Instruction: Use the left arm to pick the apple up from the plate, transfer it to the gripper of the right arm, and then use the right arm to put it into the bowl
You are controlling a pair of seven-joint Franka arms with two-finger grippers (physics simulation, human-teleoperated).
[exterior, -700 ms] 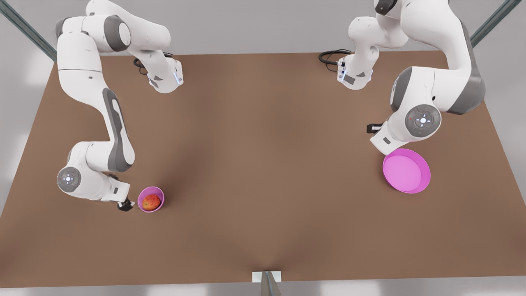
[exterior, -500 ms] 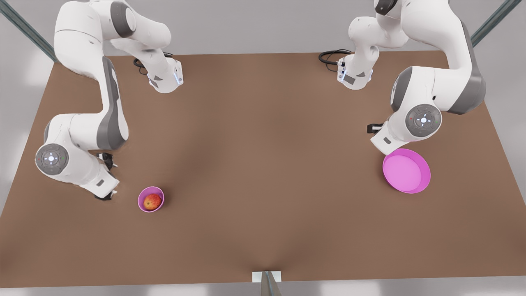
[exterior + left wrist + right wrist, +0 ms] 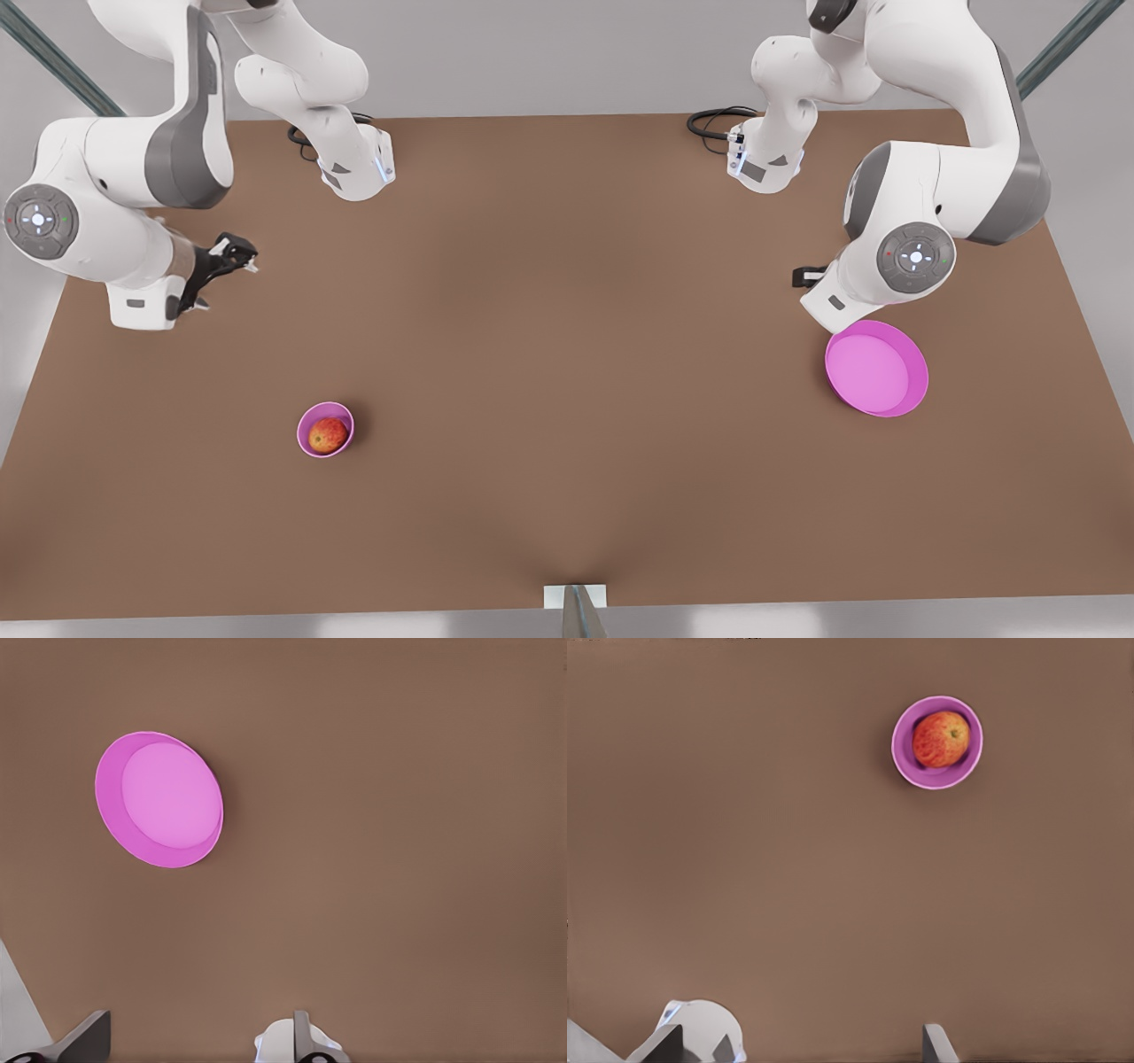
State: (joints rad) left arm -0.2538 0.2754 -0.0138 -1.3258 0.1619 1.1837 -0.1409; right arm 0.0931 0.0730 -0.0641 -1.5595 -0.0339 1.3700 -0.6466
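The red and yellow apple [image 3: 328, 435] lies inside the small pink bowl [image 3: 310, 419] near the front on the front view's left; the right wrist view also catches the apple [image 3: 941, 738] in the bowl [image 3: 904, 757]. My right gripper [image 3: 220, 276] hangs open and empty high above the table, well behind the bowl, its fingertips [image 3: 935, 1041] spread wide. The wide magenta plate [image 3: 886, 406] sits bare on the front view's right. My left gripper [image 3: 195, 1038] is open and empty, hovering just behind the plate [image 3: 111, 811].
A brown table [image 3: 567, 337] carries everything. Both arm bases [image 3: 354, 173] stand at its far edge with black cables [image 3: 709, 120]. A small white bracket [image 3: 574, 595] sits at the middle of the front edge.
My right gripper has risen and pulled back from beside the bowl toward the far left. The apple stays in the bowl. The left arm has not moved.
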